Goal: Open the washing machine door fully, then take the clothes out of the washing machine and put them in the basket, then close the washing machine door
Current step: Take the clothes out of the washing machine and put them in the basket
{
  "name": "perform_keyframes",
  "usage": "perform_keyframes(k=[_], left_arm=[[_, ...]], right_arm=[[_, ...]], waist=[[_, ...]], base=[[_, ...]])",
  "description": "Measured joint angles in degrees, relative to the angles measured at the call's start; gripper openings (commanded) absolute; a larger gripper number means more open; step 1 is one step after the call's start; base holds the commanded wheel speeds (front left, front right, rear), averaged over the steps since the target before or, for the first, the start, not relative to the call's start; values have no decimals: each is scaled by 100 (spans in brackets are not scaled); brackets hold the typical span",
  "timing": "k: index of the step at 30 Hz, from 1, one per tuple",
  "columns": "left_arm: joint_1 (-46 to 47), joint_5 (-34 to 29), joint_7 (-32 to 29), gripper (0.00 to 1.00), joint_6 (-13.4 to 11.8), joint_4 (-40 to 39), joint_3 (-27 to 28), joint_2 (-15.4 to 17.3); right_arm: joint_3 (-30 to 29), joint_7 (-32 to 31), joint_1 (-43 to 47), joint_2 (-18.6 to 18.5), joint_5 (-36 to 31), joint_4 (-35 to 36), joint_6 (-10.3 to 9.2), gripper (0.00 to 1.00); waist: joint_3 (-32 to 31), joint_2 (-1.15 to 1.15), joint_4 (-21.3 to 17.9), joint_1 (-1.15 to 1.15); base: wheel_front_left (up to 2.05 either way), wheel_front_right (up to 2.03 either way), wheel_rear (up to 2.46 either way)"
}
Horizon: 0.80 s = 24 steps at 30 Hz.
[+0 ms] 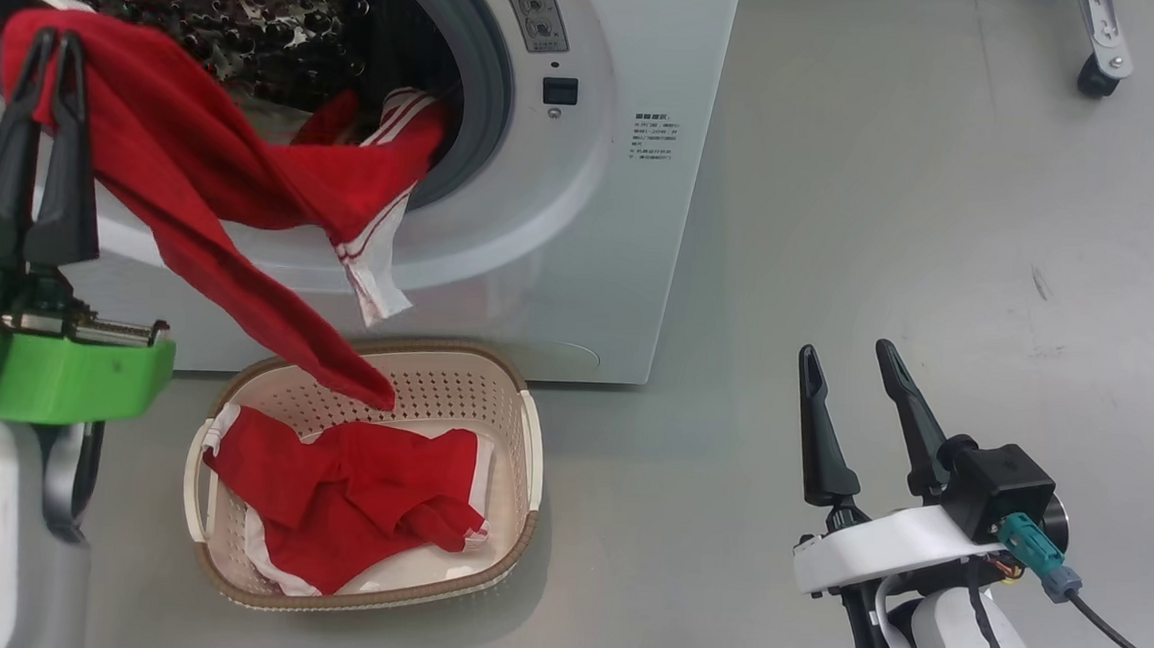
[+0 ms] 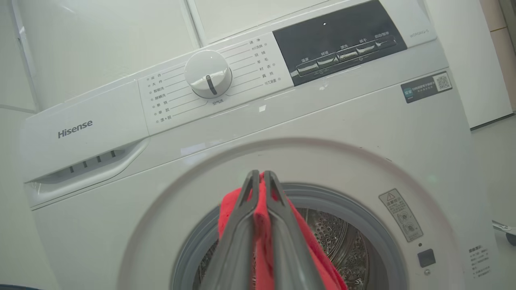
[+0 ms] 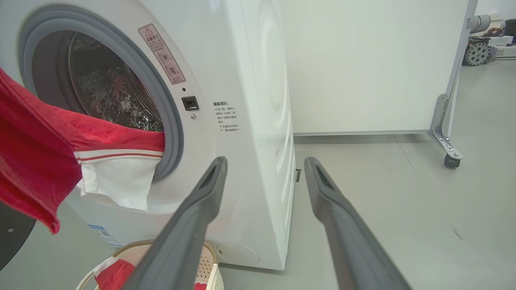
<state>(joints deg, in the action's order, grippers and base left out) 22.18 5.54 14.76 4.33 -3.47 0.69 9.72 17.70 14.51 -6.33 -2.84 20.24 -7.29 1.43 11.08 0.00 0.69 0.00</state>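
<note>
Two tools stand in opposite states. Raised at the drum (image 1: 206,1) mouth with fingers pointing up, the left tool (image 1: 58,40) is clamped on a red jersey (image 1: 196,160). This jersey trails out of the washing machine (image 1: 634,217), its lower end hanging over the basket (image 1: 527,451), where a second jersey (image 1: 356,491) lies. Well above the floor (image 1: 943,236), well right of the machine, the right tool (image 1: 848,353) has its fingers apart and empty. The left wrist view adds the dial (image 2: 208,79); the right wrist view adds a dark curved edge (image 3: 10,237), possibly the washing machine door.

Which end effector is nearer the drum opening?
Left. The left end effector sits before the drum opening, gripping a red jersey; the right end effector is off to its right.
</note>
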Motion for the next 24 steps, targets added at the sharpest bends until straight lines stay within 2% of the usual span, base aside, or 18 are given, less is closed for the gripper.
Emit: perform_keyframes(k=[6,14,24], left_arm=[[-443,-1,1,0,8,-37,-74,-8],[-1236,-45,-14,0,152,947,-509,56],[-1319,-165,-416,0,210,1858,-959,268]], right_arm=[[54,0,2,1,1,30,2,100],[77,0,-2,1,1,100,1,100],[160,0,-69,-1,0,158,0,100]], waist=[[49,0,-65,0],[245,0,-169,0],[594,0,-316,0]], base=[[0,0,0],[0,0,0],[0,0,0]])
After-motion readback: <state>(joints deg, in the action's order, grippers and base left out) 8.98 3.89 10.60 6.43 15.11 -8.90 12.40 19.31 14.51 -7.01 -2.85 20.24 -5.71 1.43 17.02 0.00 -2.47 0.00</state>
